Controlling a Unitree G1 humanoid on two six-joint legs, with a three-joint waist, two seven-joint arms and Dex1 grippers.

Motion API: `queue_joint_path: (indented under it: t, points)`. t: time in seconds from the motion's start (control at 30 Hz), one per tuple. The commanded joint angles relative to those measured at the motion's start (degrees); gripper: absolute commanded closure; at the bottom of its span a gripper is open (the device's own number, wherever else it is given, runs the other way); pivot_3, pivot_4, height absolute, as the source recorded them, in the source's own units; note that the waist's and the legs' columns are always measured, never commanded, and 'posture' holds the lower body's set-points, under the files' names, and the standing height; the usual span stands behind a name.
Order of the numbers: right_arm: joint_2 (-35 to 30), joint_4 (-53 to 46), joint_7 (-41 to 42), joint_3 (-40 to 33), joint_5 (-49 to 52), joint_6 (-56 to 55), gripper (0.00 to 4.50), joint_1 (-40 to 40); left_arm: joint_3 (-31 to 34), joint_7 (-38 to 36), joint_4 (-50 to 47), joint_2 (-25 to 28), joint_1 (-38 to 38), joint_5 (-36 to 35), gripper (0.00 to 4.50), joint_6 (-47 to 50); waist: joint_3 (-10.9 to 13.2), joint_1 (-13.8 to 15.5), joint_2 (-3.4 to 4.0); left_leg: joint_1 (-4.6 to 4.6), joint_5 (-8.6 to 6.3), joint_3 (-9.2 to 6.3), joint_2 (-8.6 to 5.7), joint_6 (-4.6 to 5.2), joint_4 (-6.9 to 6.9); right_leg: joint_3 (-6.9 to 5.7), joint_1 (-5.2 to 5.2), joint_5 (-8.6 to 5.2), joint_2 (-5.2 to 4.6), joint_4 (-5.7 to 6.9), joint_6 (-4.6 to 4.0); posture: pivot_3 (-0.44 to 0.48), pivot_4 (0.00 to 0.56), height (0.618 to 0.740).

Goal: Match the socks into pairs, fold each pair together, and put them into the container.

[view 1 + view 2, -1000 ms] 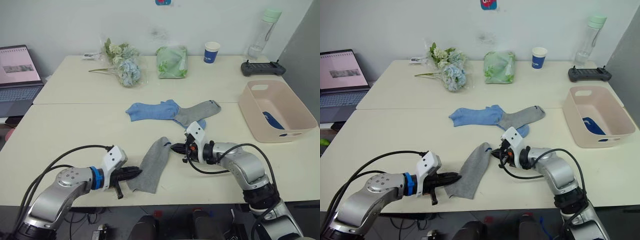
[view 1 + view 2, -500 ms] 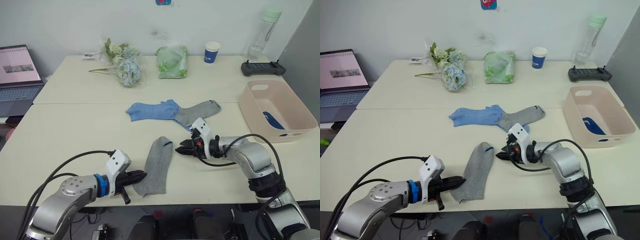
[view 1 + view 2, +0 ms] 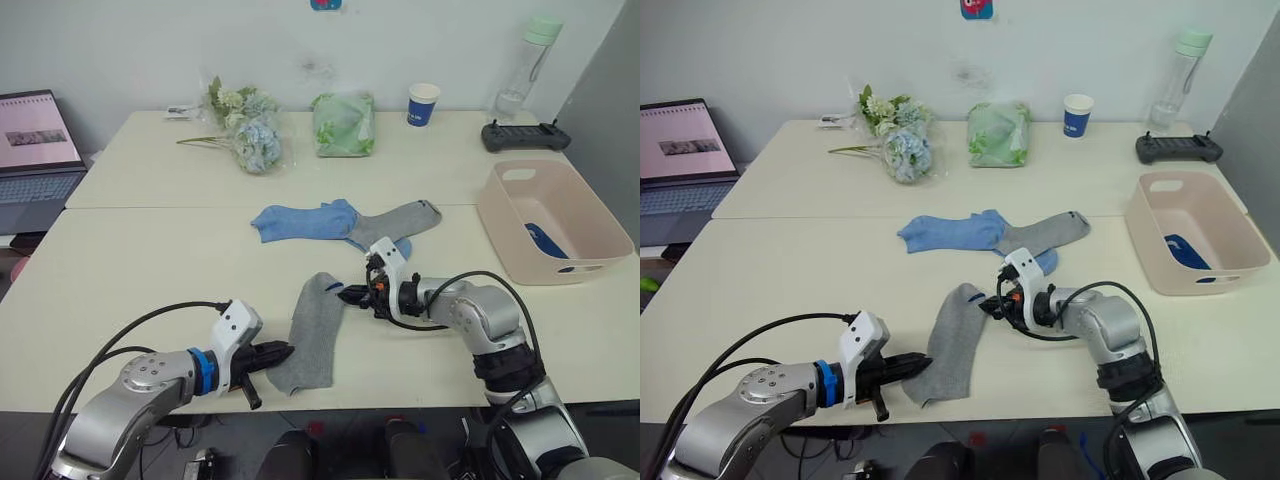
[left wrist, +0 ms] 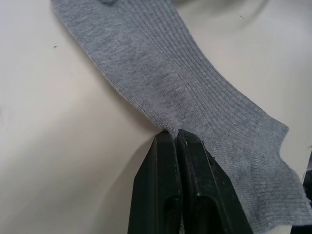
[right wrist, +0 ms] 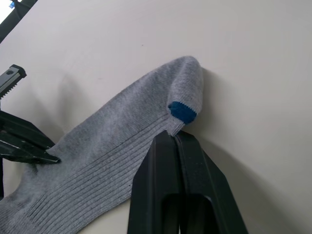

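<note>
Right gripper [image 3: 345, 294] is back at the toe end of the near grey sock [image 3: 312, 331], fingers pressed together and pinching the edge right by the small blue tab [image 5: 182, 111]. Half a second ago it sat a little further right, just off the sock, so the arm has come back in toward it.

Left gripper [image 3: 283, 351] has not changed: fingers clamped on the sock's ribbed cuff edge at the near table edge, fabric puckered where they bite in the left wrist view. The sock lies flat on the table [image 3: 150, 260], stretched between the two grippers, about where it was half a second ago. A second ago it lay more slanted, with the cuff further left.

Everything else is as before:
- two light blue socks [image 3: 300, 220] and the second grey sock [image 3: 395, 224] overlap in a loose pile mid-table, beyond the right gripper
- pink container [image 3: 553, 220] on the right side of the table, well apart from both grippers, with something dark blue [image 3: 545, 241] lying inside
</note>
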Motion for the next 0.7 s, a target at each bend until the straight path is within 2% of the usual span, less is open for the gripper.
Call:
queue_joint_path:
  t: [0.03, 0.1, 0.3, 0.4, 0.5, 0.6, 0.7]
  points:
    - [0.87, 0.6, 1.03, 0.89, -0.03, -3.15, 4.47, -2.98, -0.08, 1.53, -3.77, -1.55, -0.36, -2.12, 4.5, 1.68, 0.0, -0.01, 0.01, 0.0, 0.0, 0.01, 0.0, 0.0, 0.0, 0.01, 0.0, 0.0, 0.0, 0.0, 0.0, 0.0, 0.15, 0.74]
    - [1.78, 2.2, 1.27, 1.7, -0.28, -4.38, 4.47, -4.09, -0.32, 3.32, -4.61, -3.72, -1.06, -3.33, 4.5, 3.44, 0.0, -0.02, 0.01, 0.0, 0.0, 0.0, 0.01, 0.0, 0.0, -0.01, 0.0, 0.0, 0.01, 0.0, 0.0, 0.0, 0.15, 0.74]
    - [6.06, 10.01, 3.1, 4.34, -2.25, -10.31, 4.47, -9.61, -2.73, 14.46, -5.59, -16.82, -5.07, -6.11, 4.5, 8.48, 0.0, -0.03, 0.0, 0.01, 0.01, 0.01, -0.01, -0.01, 0.03, 0.01, 0.0, 0.0, 0.01, 0.04, 0.01, 0.0, 0.15, 0.74]
    - [6.77, 11.83, 4.54, 5.61, -2.81, -11.49, 4.47, -11.12, -3.99, 17.06, -4.45, -19.9, -6.66, -5.22, 4.5, 9.06, -0.01, -0.03, 0.0, 0.01, 0.01, 0.0, -0.01, -0.02, 0.05, -0.01, 0.0, 0.01, 0.01, 0.05, 0.01, 0.0, 0.15, 0.74]
    - [6.62, 12.35, 5.82, 6.44, -3.54, -13.08, 4.47, -11.57, -4.98, 18.12, -4.56, -20.64, -7.0, -4.94, 4.5, 9.37, -0.01, -0.03, -0.01, 0.0, 0.01, 0.0, -0.03, -0.02, 0.05, -0.01, 0.0, 0.01, 0.01, 0.03, 0.01, 0.0, 0.15, 0.74]
    - [5.4, 10.44, 6.74, 5.21, -2.88, -12.86, 3.86, -10.65, -3.54, 16.19, -7.67, -18.49, -5.2, -8.08, 3.88, 10.84, -0.01, -0.07, 0.0, -0.01, 0.01, 0.0, -0.02, -0.02, 0.04, 0.0, -0.03, 0.01, 0.01, 0.04, 0.01, 0.0, 0.15, 0.74]
    - [3.15, 6.6, 7.38, 2.62, -0.88, -10.38, 2.87, -9.99, 0.66, 13.86, -10.06, -13.7, -2.83, -10.43, 2.97, 11.61, 0.0, -0.05, 0.0, -0.02, 0.01, -0.01, -0.01, -0.02, 0.04, 0.0, -0.03, 0.01, 0.01, 0.03, 0.01, 0.0, 0.15, 0.74]
